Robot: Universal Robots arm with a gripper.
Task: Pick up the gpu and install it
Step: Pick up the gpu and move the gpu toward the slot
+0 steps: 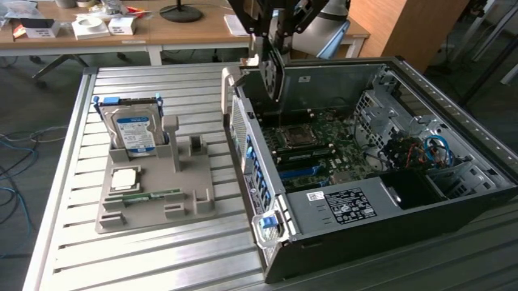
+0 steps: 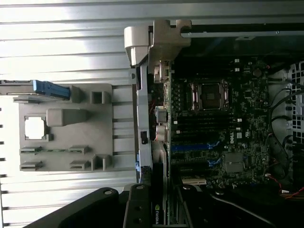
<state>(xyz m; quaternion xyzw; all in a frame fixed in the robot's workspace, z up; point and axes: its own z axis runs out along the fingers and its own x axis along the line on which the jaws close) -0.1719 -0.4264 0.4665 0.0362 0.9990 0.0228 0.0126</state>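
The pincer (image 2: 160, 205) sits closest to the wrist camera. Its dark fingers are clamped on the gpu (image 1: 271, 76), which is seen edge-on there with a small green logo on its rim. In the exterior view the gpu hangs upright from the pincer, above the far end of the open computer case (image 1: 404, 212) and clear of the motherboard (image 1: 324, 151) below it.

The case lies on its side on a worktop (image 1: 162, 254) of ribbed bare metal slats. Toward the exterior view's left, just beside the case, a grey holder (image 1: 182, 182) carries a hard drive (image 1: 133, 130) standing on edge, a square processor chip (image 1: 124, 179) and a narrow green memory stick (image 1: 150, 195).

Beyond the worktop stands a wooden desk (image 1: 194, 33) with white boxes and a black round lamp base. A wooden cabinet (image 1: 413, 27) stands at the exterior view's right. Cables (image 1: 16, 145) trail over the floor at the exterior view's left.
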